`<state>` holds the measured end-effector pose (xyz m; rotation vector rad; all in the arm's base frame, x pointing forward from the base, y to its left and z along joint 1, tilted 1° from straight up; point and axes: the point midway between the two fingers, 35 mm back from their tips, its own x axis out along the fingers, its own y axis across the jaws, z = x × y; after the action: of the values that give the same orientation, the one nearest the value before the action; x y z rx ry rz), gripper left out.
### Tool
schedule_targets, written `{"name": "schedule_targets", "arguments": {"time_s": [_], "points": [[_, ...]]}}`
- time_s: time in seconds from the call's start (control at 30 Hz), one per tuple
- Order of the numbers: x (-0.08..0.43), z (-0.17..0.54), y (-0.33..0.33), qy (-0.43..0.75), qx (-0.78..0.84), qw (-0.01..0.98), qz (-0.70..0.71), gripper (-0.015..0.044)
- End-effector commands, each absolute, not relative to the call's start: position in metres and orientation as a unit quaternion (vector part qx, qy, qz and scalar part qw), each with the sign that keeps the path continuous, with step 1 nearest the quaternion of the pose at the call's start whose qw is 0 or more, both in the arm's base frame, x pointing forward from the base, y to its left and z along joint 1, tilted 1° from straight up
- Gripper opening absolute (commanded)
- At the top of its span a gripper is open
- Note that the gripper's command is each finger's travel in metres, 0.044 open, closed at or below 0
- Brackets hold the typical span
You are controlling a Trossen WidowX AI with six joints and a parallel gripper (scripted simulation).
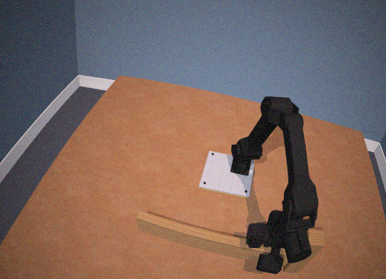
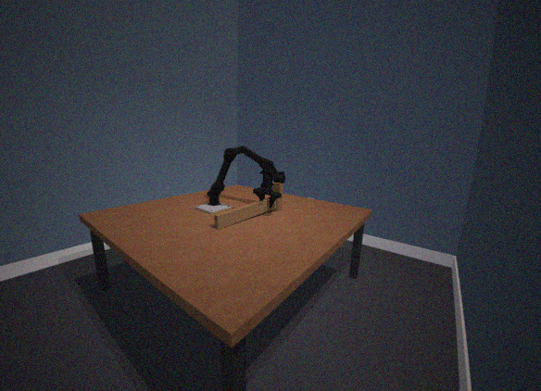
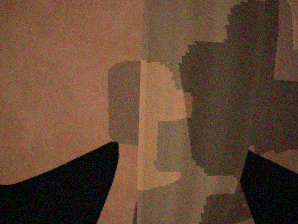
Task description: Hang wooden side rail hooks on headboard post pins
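Observation:
The wooden side rail (image 1: 192, 233) (image 2: 242, 216) (image 3: 165, 30) lies along the table; its far end rests on the table top. Its other end runs under the arm toward the headboard post (image 1: 317, 238) (image 2: 278, 188), which stands upright and is partly covered by the arm. The hooks, pins and slot are hidden, so whether the hooks sit on the pins cannot be told. My gripper (image 1: 265, 250) (image 2: 266, 201) (image 3: 178, 153) is open over the rail near the post. Its fingers stand apart on either side of the rail, with a gap at the left finger in the wrist view.
The white base plate (image 1: 218, 174) (image 2: 204, 208) with the arm's base stands on the table (image 1: 132, 138) (image 2: 208, 272), behind the rail in the top view. The arm arches from there over to the post end. Shadows of the gripper fall on the rail.

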<state>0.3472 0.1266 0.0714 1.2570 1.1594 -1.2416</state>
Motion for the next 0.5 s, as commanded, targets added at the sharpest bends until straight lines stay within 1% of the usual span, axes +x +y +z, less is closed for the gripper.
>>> {"name": "schedule_targets", "arguments": {"time_s": [0.0, 0.07, 0.47], "points": [[0.349, 0.098, 0.128, 0.477, 0.525, 0.492, -0.505, 0.044], [0.348, 0.109, 0.127, 0.478, 0.526, 0.491, -0.504, 0.044], [0.348, 0.109, 0.127, 0.478, 0.526, 0.491, -0.504, 0.044]]}}
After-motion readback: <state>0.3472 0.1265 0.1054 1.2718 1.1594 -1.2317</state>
